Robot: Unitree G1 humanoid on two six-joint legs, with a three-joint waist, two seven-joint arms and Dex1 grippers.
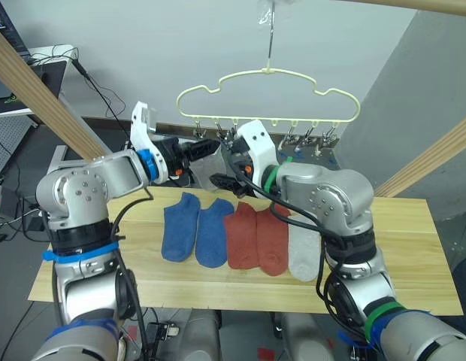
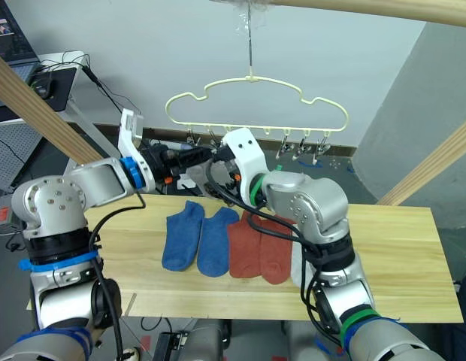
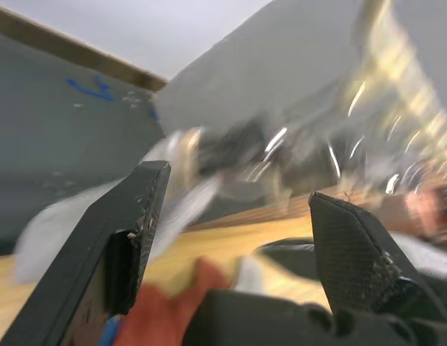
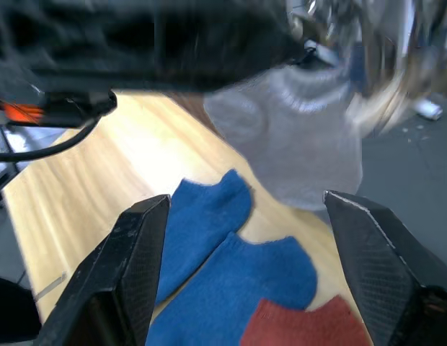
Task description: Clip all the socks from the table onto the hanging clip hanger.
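Step in hand: first light grey sock point(image 4: 299, 137) hanging under the clip hanger's point(image 1: 268, 94) left-hand clips, both arms raised around it. Left gripper point(image 3: 234, 238) jaws spread wide, holding nothing. Right gripper point(image 4: 256, 267) jaws also spread, empty, sock just ahead of them. Whether a clip bites the cuff: blurred, cannot tell. On the table point(image 1: 413, 248) five socks in a row: two blue point(image 1: 195, 229), two rust red point(image 1: 257, 237), one grey point(image 1: 303, 252). Next, likely: confirm the hold, then reach down for another sock
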